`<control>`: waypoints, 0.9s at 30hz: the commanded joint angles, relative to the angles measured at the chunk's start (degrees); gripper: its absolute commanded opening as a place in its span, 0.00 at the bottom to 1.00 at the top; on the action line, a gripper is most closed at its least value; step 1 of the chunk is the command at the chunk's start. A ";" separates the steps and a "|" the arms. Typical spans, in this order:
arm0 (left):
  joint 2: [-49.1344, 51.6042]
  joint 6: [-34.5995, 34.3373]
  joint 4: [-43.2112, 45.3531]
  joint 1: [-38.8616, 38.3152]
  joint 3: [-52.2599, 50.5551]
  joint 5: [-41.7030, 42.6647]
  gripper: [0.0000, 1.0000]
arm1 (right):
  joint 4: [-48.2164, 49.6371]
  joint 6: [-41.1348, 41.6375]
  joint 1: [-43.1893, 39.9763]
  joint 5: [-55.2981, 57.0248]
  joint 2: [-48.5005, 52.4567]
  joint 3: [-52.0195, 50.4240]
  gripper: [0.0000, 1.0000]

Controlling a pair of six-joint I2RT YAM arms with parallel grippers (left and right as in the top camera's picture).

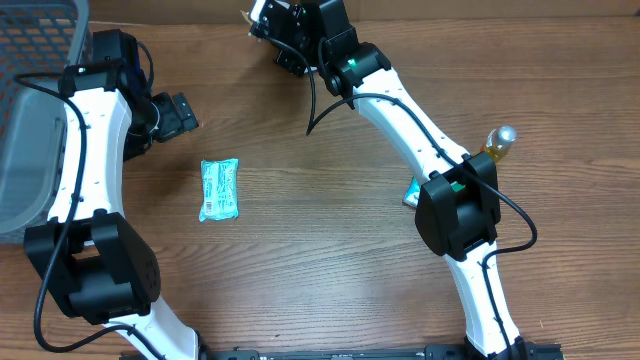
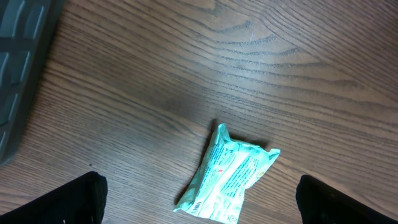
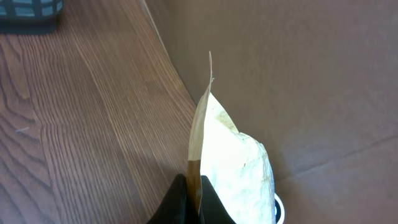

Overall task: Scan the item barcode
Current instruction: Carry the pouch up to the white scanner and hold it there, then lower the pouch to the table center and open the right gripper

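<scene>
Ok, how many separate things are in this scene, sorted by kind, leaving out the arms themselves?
Teal packet lying flat on the table: 1
Teal item, mostly hidden behind the right arm: 1
Pale pouch pinched in the right gripper: 1
Bottle with a silver cap: 1
Grey basket: 1
Total: 5

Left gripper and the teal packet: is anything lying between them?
Bare wooden table only between the left gripper and the teal packet, as the overhead view shows.
</scene>
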 commanded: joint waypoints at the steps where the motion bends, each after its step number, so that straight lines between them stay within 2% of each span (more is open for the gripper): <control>1: 0.09 -0.37 0.00 -0.35 -0.17 -0.39 1.00 | 0.33 2.23 0.46 -0.46 -2.60 0.81 0.04; 8: 0.09 -0.37 0.00 -0.35 -0.17 -0.39 1.00 | -3.34 8.74 -0.26 -0.52 -8.48 0.83 0.04; 13: 0.09 -0.37 0.00 -0.35 -0.17 -0.37 0.99 | -11.02 14.32 -1.07 -0.72 -13.29 0.83 0.04; 18: 0.09 -0.37 0.00 -0.35 -0.17 -0.39 1.00 | -23.63 22.36 -2.29 -0.90 -16.57 0.83 0.04; 21: 0.09 -0.37 0.00 -0.35 -0.17 -0.39 1.00 | -33.14 26.38 -3.63 -5.38 -17.00 0.83 0.04; 25: 0.09 -0.37 0.00 -0.35 -0.17 -0.39 1.00 | -46.88 27.50 -5.55 -15.43 -16.83 -0.02 0.04; 27: 0.09 -0.37 0.00 -0.35 -0.17 -0.39 1.00 | -53.55 27.47 -6.16 -16.02 -16.79 -1.14 0.04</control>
